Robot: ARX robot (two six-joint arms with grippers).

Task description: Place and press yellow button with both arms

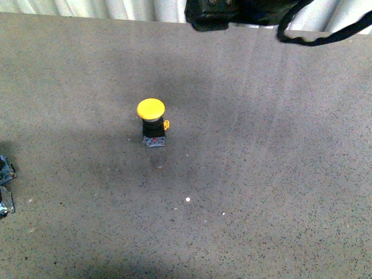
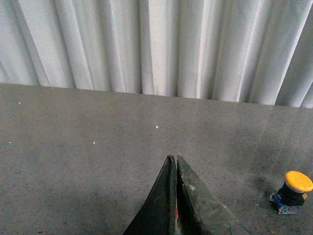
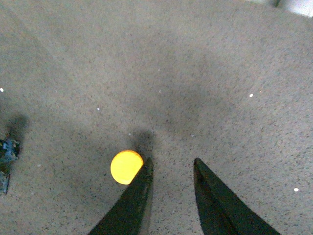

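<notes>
The yellow button (image 1: pixel 152 123) stands upright and alone on the table (image 1: pixel 261 174), a little left of the middle of the front view, with nothing touching it. It has a smooth round yellow-orange mushroom cap, a black cylindrical body, one small yellow tab sticking out of its side and a squarish grey-blue base. There is one button. The right wrist view looks down on its cap as a plain yellow disc (image 3: pixel 126 167) that casts a soft shadow. The right gripper (image 3: pixel 172 161) hangs above the table with its two flat, dark, tapering fingers spread and nothing between them. The cap lies outside that gap, next to one finger. The left gripper (image 2: pixel 175 161) is well apart from the button (image 2: pixel 293 192), and its two scuffed black fingers are pressed together with no gap and nothing in them. The table is matt grey, finely speckled and dotted with a few white flecks. Two small grey-blue pieces (image 1: pixel 6 186) sit at its left edge, too cropped to identify. One bulky black arm (image 1: pixel 232 14) and one looping cable (image 1: pixel 325 36) cross the top of the front view. A pleated white curtain (image 2: pixel 146 44) hangs behind the table.
</notes>
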